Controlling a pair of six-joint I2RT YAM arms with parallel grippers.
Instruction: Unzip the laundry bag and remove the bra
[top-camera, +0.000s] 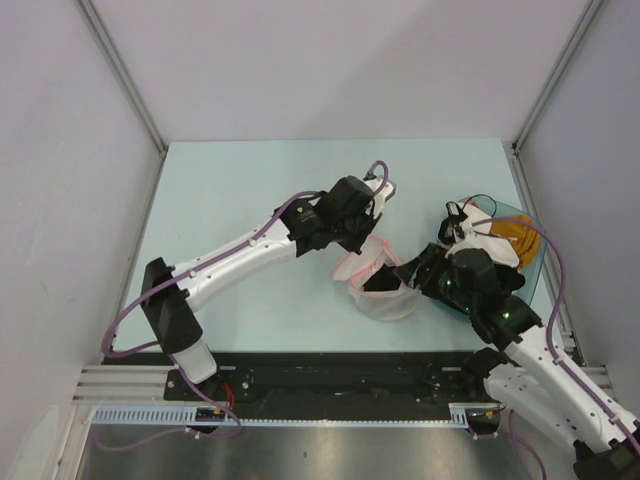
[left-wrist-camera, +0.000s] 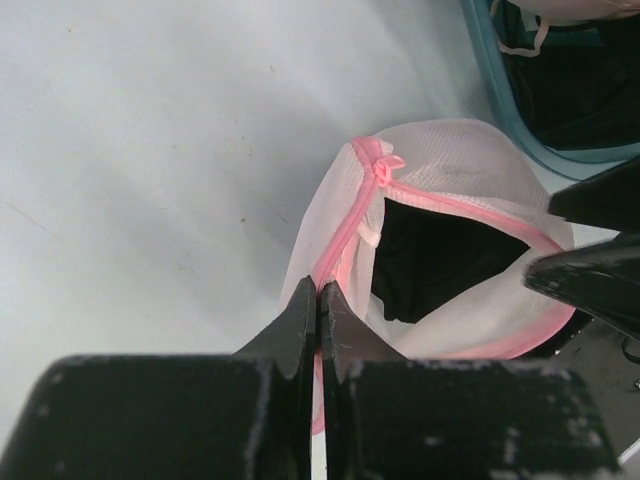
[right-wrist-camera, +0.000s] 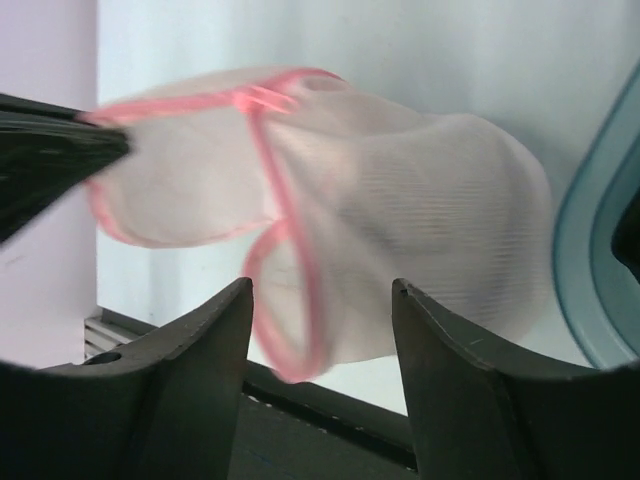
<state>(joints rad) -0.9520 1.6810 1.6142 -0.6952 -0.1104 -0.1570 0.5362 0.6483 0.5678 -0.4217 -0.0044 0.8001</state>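
Pinching the laundry bag (left-wrist-camera: 470, 170) tight, the left tool (left-wrist-camera: 318, 288) sits on its far side; the right tool (right-wrist-camera: 322, 290), open, sits just right.

I am seeing the laundry bag (left-wrist-camera: 460, 170) as soft see-through mesh cloth; the table (left-wrist-camera: 150, 150) beside it is looking matt.

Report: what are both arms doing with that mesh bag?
Left tool shut on bag rim. Right tool open at bag. Bag gaping, dark item inside. Basin nearby.
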